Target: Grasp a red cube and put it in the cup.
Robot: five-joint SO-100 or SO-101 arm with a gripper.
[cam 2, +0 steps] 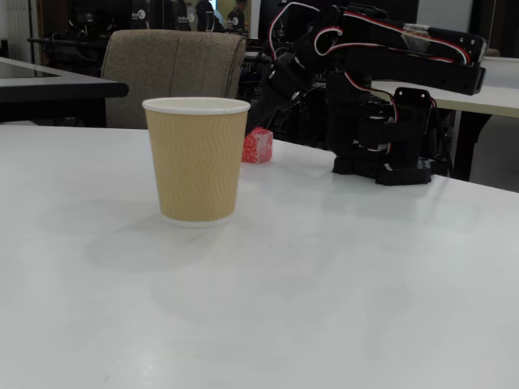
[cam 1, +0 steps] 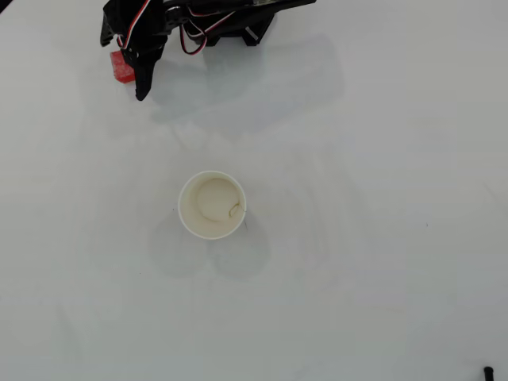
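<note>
White tabletop [cam 1: 357, 238] fills the overhead view; the fixed view adds a beige upholstered chair [cam 2: 174, 61] and dark office furniture behind the table.

At the top left of the overhead view, the black gripper [cam 1: 135, 75] points down toward the table, with red, white and black wires looping over its back. One long dark finger [cam 1: 143, 79] reaches toward the middle of the table. The red cube [cam 1: 121, 67] sits just beside that finger, on its left in this view, partly covered by the gripper body above it. Whether the finger touches the cube cannot be told, but the gripper's fingers are partly open, though only one finger shows clearly.

In the fixed view the gripper [cam 2: 263, 109] comes down just behind and above the red cube [cam 2: 257, 146], which rests on the table. The arm's black base [cam 2: 389, 130] stands to the right of the cube in that view.

Farther from the gripper, well apart from it and the cube, the cup [cam 1: 212, 205] stands upright near the table's middle. From above its inside is cream. From the side the cup [cam 2: 196, 158] shows a tan ribbed wall and white rim.
</note>
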